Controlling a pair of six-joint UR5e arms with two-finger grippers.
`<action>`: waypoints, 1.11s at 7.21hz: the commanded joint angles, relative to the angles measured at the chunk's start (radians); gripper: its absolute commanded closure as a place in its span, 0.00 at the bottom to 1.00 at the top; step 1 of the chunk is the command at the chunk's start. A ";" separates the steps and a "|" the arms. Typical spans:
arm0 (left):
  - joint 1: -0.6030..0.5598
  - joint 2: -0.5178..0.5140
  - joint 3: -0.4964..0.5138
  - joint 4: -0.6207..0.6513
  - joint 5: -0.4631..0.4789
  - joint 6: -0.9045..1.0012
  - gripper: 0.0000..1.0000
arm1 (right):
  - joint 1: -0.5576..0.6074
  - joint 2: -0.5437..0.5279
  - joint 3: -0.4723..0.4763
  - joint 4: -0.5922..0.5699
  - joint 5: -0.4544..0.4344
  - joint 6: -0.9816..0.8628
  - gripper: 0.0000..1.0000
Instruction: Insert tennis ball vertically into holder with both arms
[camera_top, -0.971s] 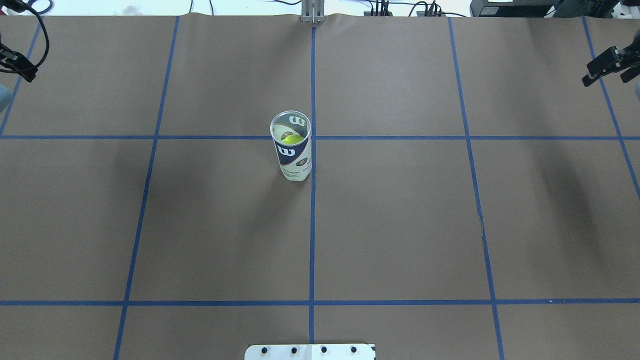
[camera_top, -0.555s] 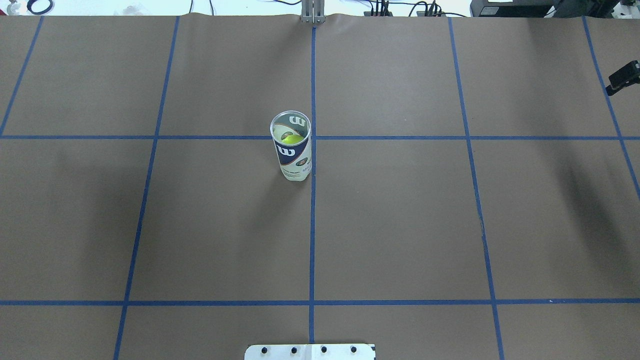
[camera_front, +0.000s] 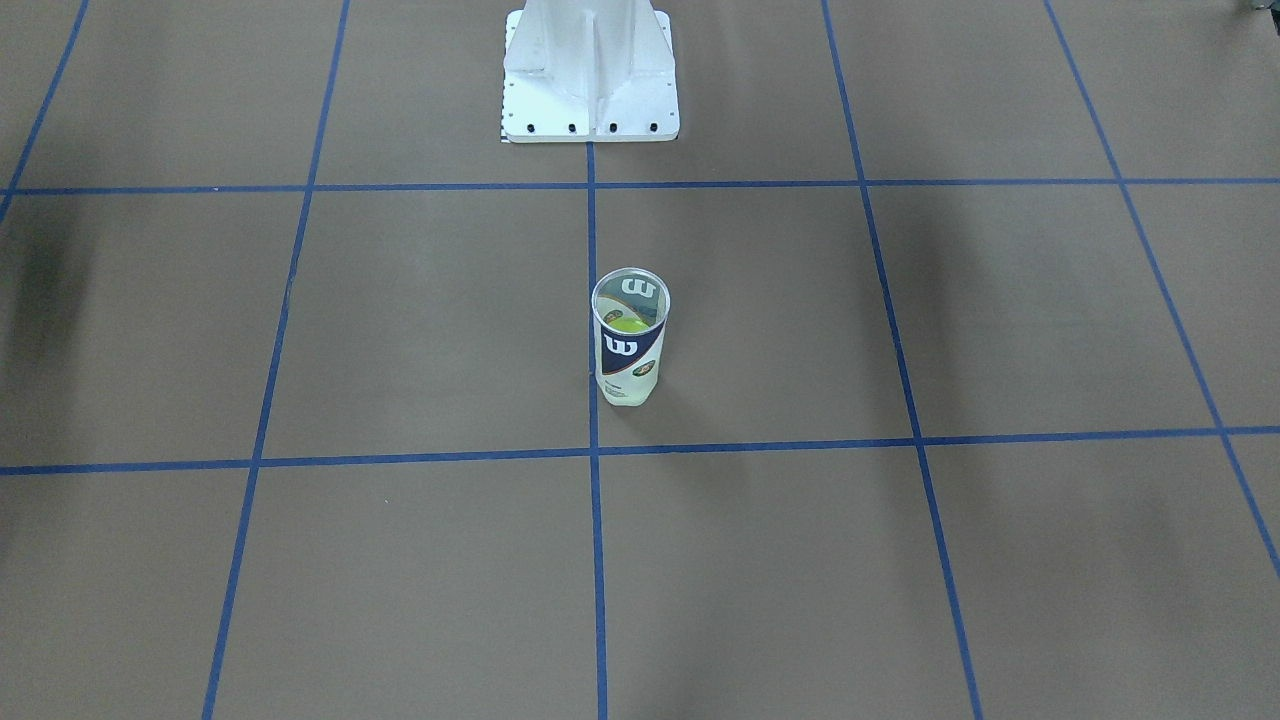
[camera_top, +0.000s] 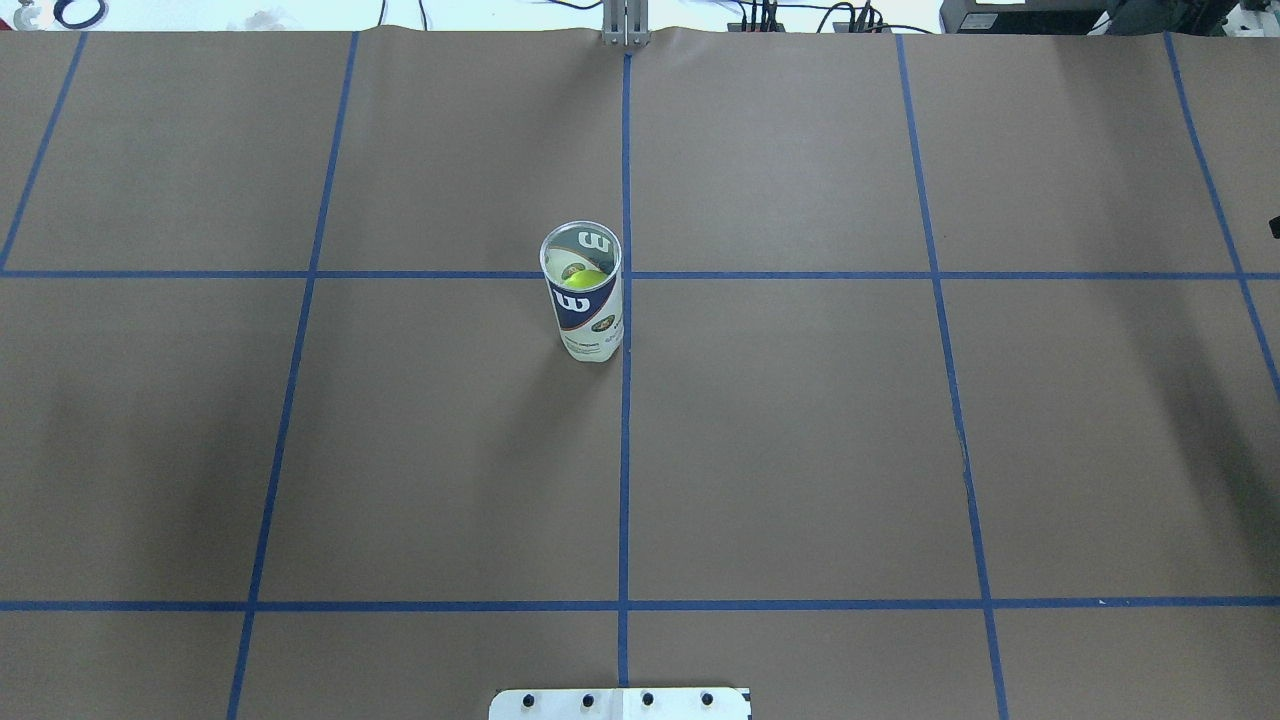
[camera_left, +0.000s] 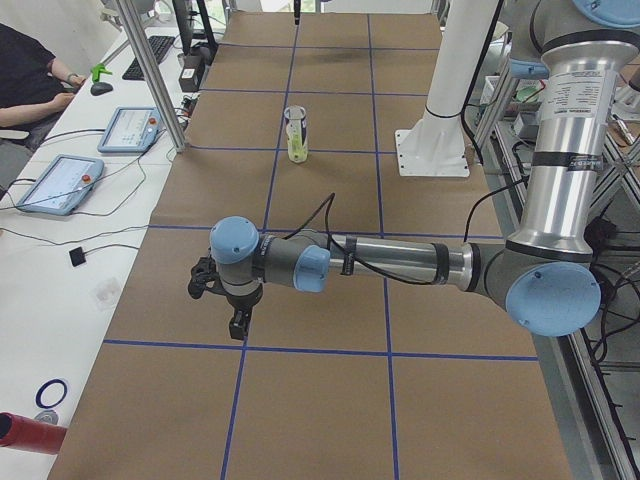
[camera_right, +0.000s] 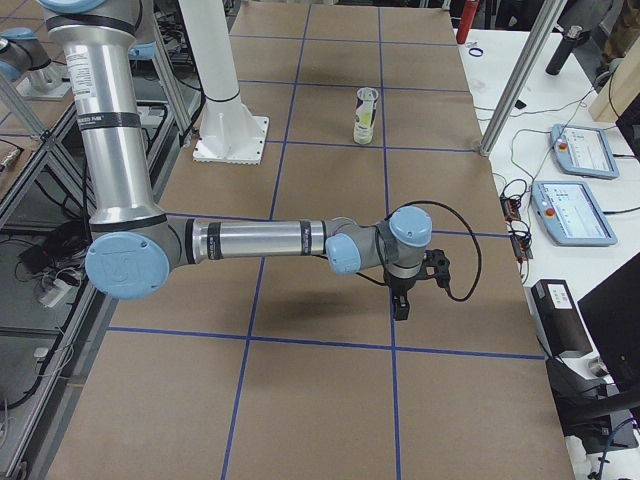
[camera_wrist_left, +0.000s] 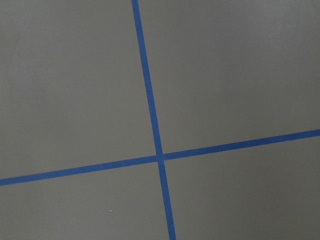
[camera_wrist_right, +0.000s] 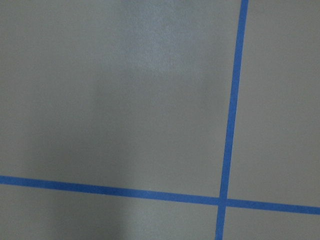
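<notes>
In the middle of the table (camera_top: 800, 450) the holder (camera_top: 584, 295) stands upright against the centre tape line. The yellow ball (camera_top: 587, 279) sits inside it, below the rim. Both arms are well apart from it. The left gripper (camera_left: 237, 322) hangs over the paper near the table's left end and the right gripper (camera_right: 401, 303) near the right end. Both point down with nothing visibly in them, and their fingers are spread. To my eye the insertion is done and only parking remains. That calls for arms high and wide, with no sweep across the centre to tip the light can.
</notes>
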 joint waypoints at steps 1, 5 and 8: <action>0.002 -0.058 -0.009 0.149 0.037 -0.045 0.00 | 0.049 -0.007 0.012 -0.078 0.021 -0.002 0.00; 0.002 -0.062 -0.001 0.185 0.038 -0.045 0.00 | 0.075 -0.085 0.214 -0.291 0.019 -0.005 0.00; 0.002 -0.059 -0.004 0.187 0.035 -0.045 0.00 | 0.074 -0.116 0.206 -0.289 0.014 -0.098 0.00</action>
